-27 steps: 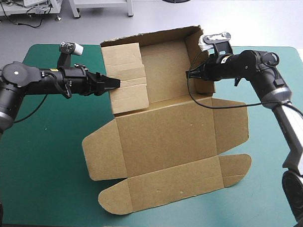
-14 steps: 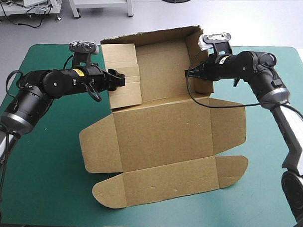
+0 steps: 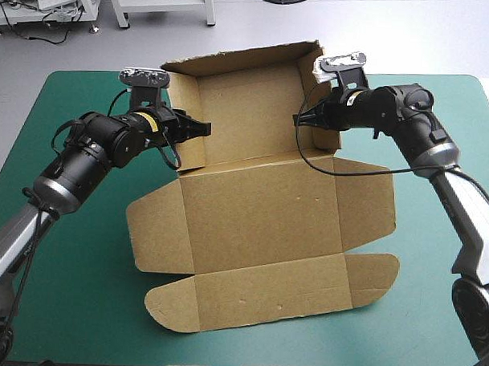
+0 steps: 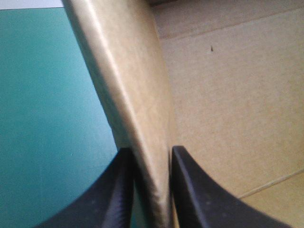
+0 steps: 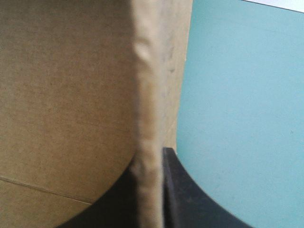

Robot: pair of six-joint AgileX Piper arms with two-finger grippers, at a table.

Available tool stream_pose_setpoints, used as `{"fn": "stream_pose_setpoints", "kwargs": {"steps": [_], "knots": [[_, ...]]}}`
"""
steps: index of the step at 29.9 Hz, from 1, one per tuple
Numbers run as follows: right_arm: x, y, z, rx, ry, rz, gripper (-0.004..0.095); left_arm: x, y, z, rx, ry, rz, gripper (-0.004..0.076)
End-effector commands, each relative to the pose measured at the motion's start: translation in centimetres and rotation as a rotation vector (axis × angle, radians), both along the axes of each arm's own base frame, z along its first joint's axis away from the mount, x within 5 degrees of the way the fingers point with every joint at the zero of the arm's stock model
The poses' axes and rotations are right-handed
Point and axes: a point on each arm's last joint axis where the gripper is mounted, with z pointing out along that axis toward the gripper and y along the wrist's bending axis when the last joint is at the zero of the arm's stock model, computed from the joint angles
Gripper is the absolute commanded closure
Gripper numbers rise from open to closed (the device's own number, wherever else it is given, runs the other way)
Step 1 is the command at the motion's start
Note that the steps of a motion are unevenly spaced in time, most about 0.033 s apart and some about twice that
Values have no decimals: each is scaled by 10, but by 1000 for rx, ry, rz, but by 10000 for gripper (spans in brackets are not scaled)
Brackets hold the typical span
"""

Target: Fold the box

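1. The box sits on the middle of the bench. Its lid and rounded flaps lie flat toward the near edge, with nothing on them.
2. My left gripper is closing on the left side wall, and my right gripper is clenched on the right side wall. Both walls are upright.
3. Risk: uneven pulls would skew or drag the whole sheet. Too hard a pinch may crease the board, which looks bowed at the left.
4. If I let go early, the walls could spring flat; I cannot tell whether they are tucked.
5. Beyond, the back wall stands near the far edge; nothing blocks me.
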Motion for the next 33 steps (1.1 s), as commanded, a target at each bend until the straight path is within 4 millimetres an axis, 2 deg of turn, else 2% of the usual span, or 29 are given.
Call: {"fn": "stream_pose_setpoints", "kwargs": {"steps": [1,4,11,20,28,33], "knots": [[-21,12,32,109,-49,26,930,-1,-12,24,-112,-133,-28,631],[-22,6,28,41,-21,-3,930,1,-13,23,-112,-144,-29,723],[-26,-2,13,-108,105,-20,930,-2,-11,17,-47,-90,-45,729],[-26,-5,-16,-235,309,-20,930,3,-15,-7,35,66,-69,729],[-23,20,-48,-310,430,46,930,12,-24,-26,158,278,-156,729],[-17,32,-66,-283,495,72,931,20,-25,-31,265,388,-183,729]]}}
